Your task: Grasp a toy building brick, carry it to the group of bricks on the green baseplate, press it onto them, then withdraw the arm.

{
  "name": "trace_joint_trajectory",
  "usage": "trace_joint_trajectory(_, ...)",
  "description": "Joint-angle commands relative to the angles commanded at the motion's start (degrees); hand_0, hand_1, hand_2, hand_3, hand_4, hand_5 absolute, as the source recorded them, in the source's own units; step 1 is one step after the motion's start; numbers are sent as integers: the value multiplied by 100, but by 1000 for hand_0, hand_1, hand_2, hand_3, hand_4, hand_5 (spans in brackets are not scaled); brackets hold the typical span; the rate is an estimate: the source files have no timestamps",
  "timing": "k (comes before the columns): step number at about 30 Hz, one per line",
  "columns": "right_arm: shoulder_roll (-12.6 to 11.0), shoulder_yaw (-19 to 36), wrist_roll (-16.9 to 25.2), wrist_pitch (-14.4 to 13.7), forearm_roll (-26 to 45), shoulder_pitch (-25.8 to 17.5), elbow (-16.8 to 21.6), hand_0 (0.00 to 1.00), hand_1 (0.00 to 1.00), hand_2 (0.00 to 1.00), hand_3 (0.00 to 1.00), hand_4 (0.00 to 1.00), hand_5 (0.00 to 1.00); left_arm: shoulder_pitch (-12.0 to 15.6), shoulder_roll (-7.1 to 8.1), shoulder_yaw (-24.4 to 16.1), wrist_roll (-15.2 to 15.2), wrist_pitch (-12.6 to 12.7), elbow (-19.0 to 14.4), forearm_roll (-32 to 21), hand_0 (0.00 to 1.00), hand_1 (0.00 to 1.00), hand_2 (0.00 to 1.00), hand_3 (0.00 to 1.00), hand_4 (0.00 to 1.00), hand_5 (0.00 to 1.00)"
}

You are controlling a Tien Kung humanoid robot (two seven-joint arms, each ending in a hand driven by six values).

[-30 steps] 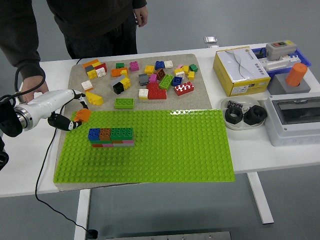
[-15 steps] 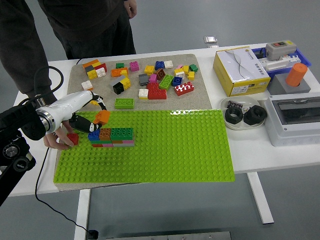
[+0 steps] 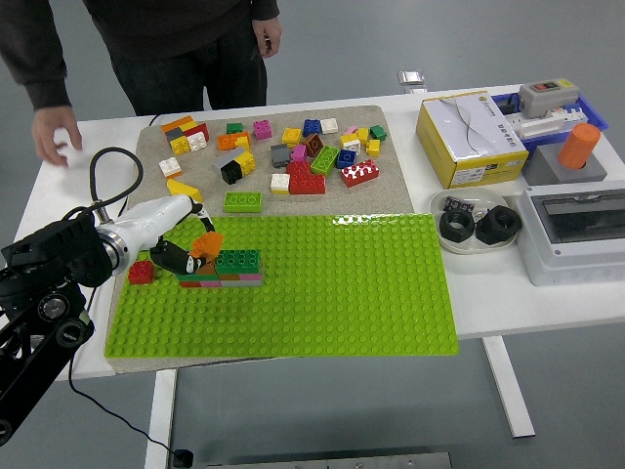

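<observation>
White worktop (image 3: 547, 303) fills the view over a grey floor, with a tan mat carrying loose bricks (image 3: 293, 156) at twelve o'clock and the green baseplate (image 3: 332, 293) spread nearer the front edge. Only the left hand (image 3: 190, 252) is in view, entering from nine o'clock and grasping an orange brick (image 3: 207, 241) in its fingertips. That brick sits tilted at the left end of the group of bricks (image 3: 229, 267), whose long axis runs from nine to three o'clock; whether it has seated I cannot tell. A red brick (image 3: 141, 272) lies on the baseplate's left edge. A person's hand (image 3: 54, 132) hovers at ten o'clock, apart from everything.
</observation>
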Motion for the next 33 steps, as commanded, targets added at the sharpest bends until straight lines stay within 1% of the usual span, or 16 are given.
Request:
trace_joint_trajectory(6,0,2,8,0,-26,-1,0,712,687,731,922,738,998,-41,-59,120,-47,25,151,-29,950,920,871,405,723,2)
trace_joint_trajectory(12,-1,2,14,-3,-42,3,0,714,685,729,922,740,998,-72,-130,175,-165,92,260,0,947,917,870,402,708,2)
trace_joint_trajectory(20,4,7,16,-13,-54,15,0,713,683,727,918,741,998,-186,-270,209,-298,161,441,46,947,914,868,405,702,2)
trace_joint_trajectory(25,2,6,21,-19,-60,22,0,714,681,726,916,744,998,-239,-359,235,-284,144,588,42,947,915,867,405,704,2)
trace_joint_trajectory(33,-3,4,37,-28,-71,20,0,715,681,725,915,745,998,-282,-454,226,-155,83,667,35,946,913,859,402,706,2)
